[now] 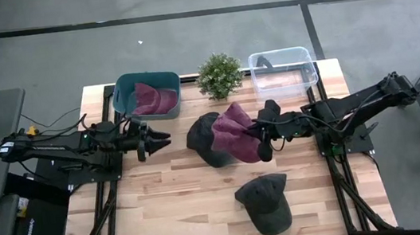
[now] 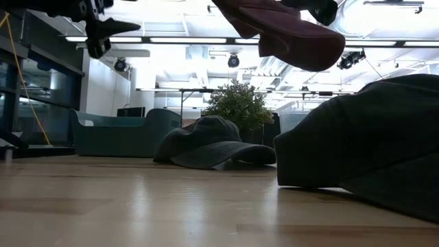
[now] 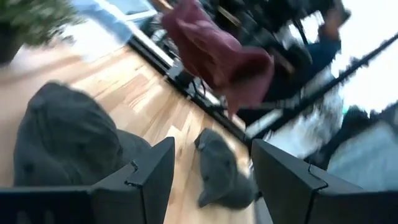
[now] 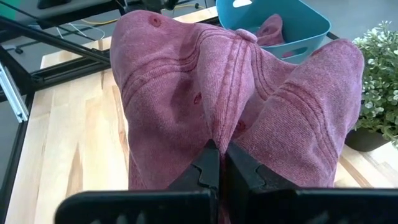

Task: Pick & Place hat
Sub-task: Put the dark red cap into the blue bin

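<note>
While my right gripper pinches a fold of the maroon hat, lifted at the high view's centre, the cloth droops: light, soft, floppy. I judge the crown fabric a fair hold. My left gripper, centre-left, waits with fingers spread.

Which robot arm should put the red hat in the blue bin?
The right, probably. The right gripper is already shut on the maroon hat, lifted above the table. The left gripper is open and empty, though it hovers nearer the teal bin.
</note>
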Available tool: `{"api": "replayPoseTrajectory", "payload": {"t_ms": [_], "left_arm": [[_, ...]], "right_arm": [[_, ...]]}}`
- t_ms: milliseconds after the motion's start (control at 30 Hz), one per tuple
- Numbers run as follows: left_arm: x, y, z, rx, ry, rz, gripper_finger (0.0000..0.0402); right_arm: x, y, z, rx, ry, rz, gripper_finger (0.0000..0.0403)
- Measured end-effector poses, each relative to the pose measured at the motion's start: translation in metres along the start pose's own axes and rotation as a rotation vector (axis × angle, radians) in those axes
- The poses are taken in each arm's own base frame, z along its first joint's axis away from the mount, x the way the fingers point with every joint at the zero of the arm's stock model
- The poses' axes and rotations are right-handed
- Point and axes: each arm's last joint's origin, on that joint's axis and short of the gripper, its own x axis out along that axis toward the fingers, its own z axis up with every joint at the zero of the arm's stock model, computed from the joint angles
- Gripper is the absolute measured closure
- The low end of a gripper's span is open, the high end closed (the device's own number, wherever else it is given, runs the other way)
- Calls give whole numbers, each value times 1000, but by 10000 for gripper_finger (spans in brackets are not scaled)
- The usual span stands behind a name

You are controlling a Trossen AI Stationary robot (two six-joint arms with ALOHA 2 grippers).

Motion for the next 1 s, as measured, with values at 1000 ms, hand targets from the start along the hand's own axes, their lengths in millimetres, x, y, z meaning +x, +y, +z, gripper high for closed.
{"api": "replayPoseTrajectory", "payload": {"t_ms": [1000], "left_arm": [[42, -19, 15, -522, -50, 70, 123]], "right_arm": [[1, 2, -1, -108, 50, 125, 403]]}}
